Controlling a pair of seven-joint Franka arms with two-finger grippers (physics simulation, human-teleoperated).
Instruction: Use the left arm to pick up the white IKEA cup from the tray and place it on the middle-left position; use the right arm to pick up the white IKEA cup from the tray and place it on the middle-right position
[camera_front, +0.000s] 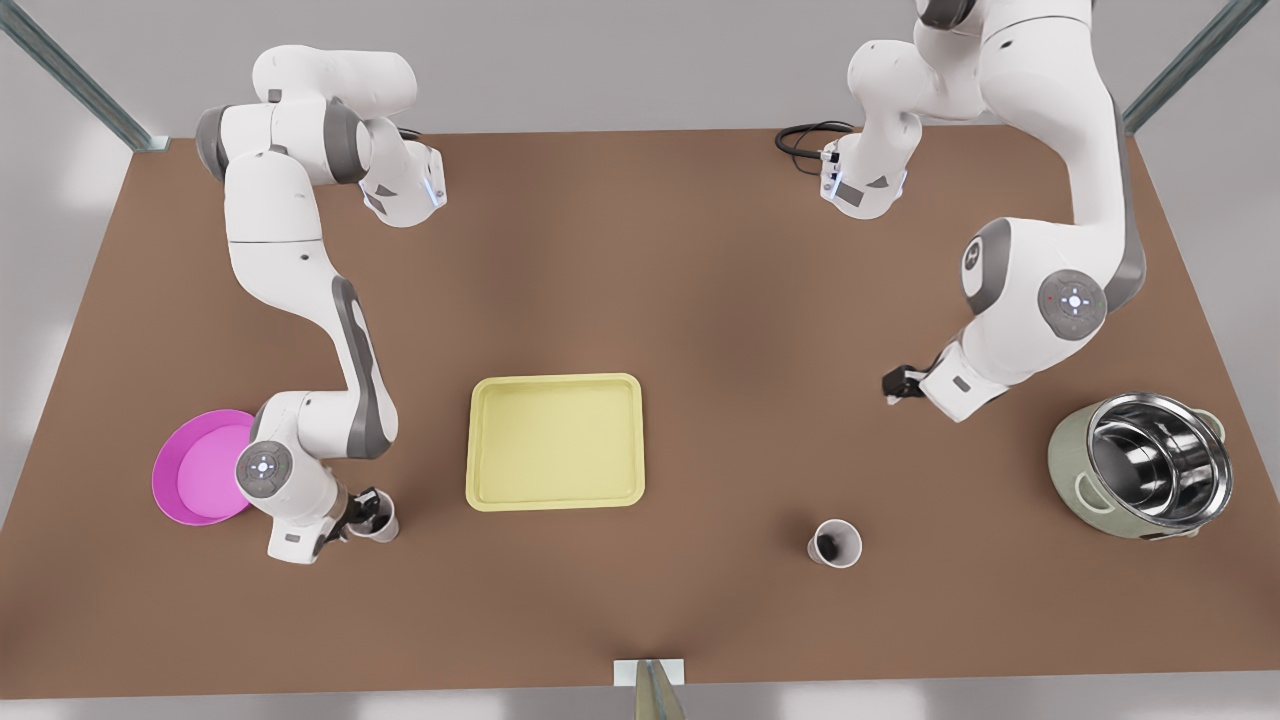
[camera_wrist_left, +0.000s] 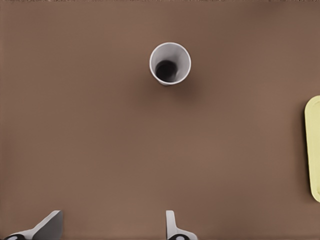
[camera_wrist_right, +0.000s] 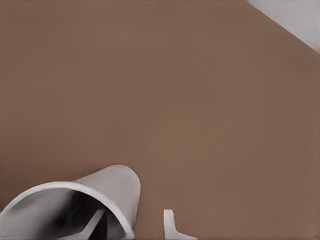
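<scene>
The pale yellow tray (camera_front: 555, 441) lies in the middle of the brown table with nothing in it; its edge (camera_wrist_left: 313, 150) also shows in the left wrist view. One white cup (camera_front: 835, 543) (camera_wrist_left: 170, 63) stands upright on bare tabletop toward the front view's right. My left gripper (camera_front: 893, 383) (camera_wrist_left: 112, 220) hangs open well clear of it. A second white cup (camera_front: 382, 520) (camera_wrist_right: 85, 205) stands at the front view's left, beside the plate. My right gripper (camera_front: 368, 512) (camera_wrist_right: 112, 220) is open astride its wall, the outer finger (camera_wrist_right: 170, 225) apart from the cup.
A round magenta plate (camera_front: 195, 468) sits at the front view's left, partly under the right arm. A steel pot in a green casing (camera_front: 1140, 465) stands at the front view's right. A black cable (camera_front: 805, 138) lies at the far edge.
</scene>
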